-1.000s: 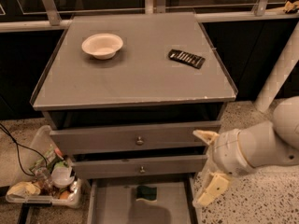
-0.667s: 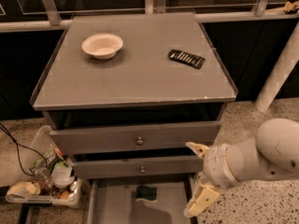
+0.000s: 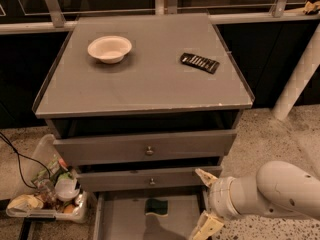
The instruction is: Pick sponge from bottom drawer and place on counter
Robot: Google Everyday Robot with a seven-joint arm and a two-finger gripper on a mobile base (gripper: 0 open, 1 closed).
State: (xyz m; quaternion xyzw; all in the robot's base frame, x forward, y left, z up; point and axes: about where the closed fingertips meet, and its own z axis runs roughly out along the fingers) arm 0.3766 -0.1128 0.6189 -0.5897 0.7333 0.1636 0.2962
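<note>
Sponge (image 3: 157, 206) lies dark-green face up on the floor of the bottom drawer (image 3: 120, 223), which stands pulled out beneath the two upper drawers (image 3: 145, 145). The gripper (image 3: 205, 202) hangs at the drawer's right side, near the sponge but not touching it. Its fingers (image 3: 205, 176) are spread wide, one above the other, with nothing between them. On the worktop (image 3: 150, 84) sit a pale bowl (image 3: 109, 49) toward the back left and a flat black ridged object (image 3: 199, 62) toward the right. A clear tub of clutter (image 3: 45, 204) rests on the ground at left.
</note>
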